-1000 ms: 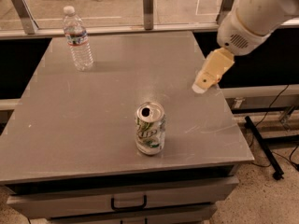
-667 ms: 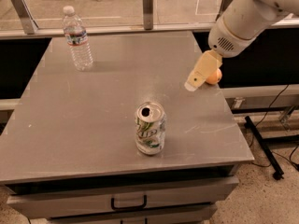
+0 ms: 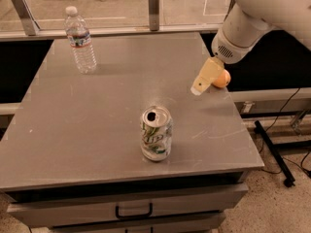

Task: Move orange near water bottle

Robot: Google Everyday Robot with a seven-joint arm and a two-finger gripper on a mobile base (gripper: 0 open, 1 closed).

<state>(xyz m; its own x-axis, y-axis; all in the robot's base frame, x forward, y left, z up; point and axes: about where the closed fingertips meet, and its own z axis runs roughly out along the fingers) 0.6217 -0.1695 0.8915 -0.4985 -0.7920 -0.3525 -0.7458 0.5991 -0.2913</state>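
Arm (image 3: 257,18) is coming in from the top right, and the gripper (image 3: 204,77) is hanging over the right edge of the gray table (image 3: 97,120), tilted down and to the left with its cream-coloured tip pointing at the tabletop. The orange (image 3: 222,78) is sitting behind the gripper's right side, not touching it and partly hidden by it, at about the line of the table's right edge. The gripper is not clamping the fruit, just sitting spread beside it. The orange is resting on the surface. The water bottle (image 3: 80,40) is standing upright at the far left corner of the table, white cap on, label band around the upper body, so it is well apart from the orange, with most of the tabletop's width lying between them. A white-and-green soda can (image 3: 156,139) is standing upright near the front middle of the table, top opened, well apart from both the bottle and the gripper. A drawer with a dark handle (image 3: 133,211) is showing under the table's front edge. A black cable (image 3: 277,152) is running across the floor to the right of the table.
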